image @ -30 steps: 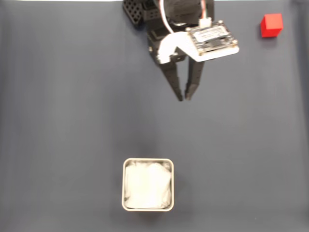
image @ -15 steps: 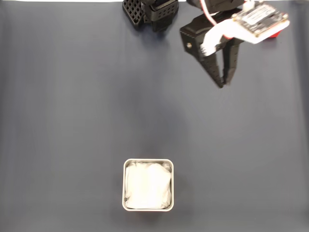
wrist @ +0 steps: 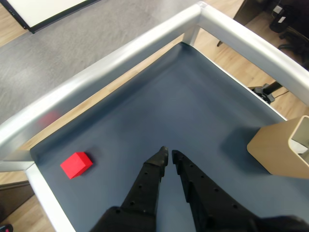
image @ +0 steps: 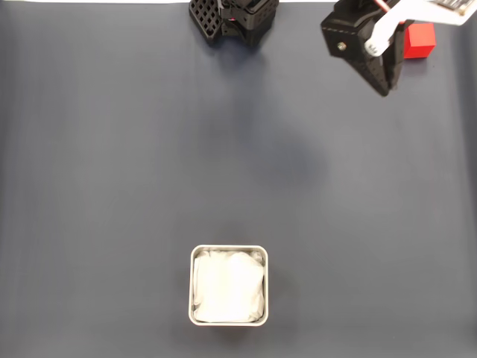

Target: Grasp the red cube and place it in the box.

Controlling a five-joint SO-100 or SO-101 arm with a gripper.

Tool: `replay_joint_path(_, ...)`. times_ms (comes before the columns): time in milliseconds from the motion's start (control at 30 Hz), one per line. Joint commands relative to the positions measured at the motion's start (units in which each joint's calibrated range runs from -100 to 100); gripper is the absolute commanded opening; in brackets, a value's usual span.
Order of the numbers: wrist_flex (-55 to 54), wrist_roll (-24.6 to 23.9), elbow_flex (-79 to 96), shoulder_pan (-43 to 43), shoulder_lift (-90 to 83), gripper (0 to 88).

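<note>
Near the bottom of my fixed view sat the box (image: 228, 285), square with round corners and a thin shiny rim, with only soft white lining inside. Lots of bare dark mat (image: 112, 171) lay around it. Far up, by the top right corner, the small red cube (image: 420, 39) rested on the mat with smooth, plain faces. My gripper (image: 387, 88) hung just beside it, fingers almost together and holding nothing. From the wrist camera, the cube (wrist: 76, 165) lay close to the silver frame (wrist: 120, 58) at the mat's edge.
</note>
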Motion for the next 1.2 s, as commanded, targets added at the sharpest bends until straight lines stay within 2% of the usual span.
replay_joint_path(0,0.71,-0.54,-2.65,-2.95,-0.81,0.6)
replay_joint_path(733,1.37,-2.83,-1.46,-16.66,0.4,1.0)
replay_joint_path(1167,-1.5,-1.76,1.37,-21.13,0.31,0.3)
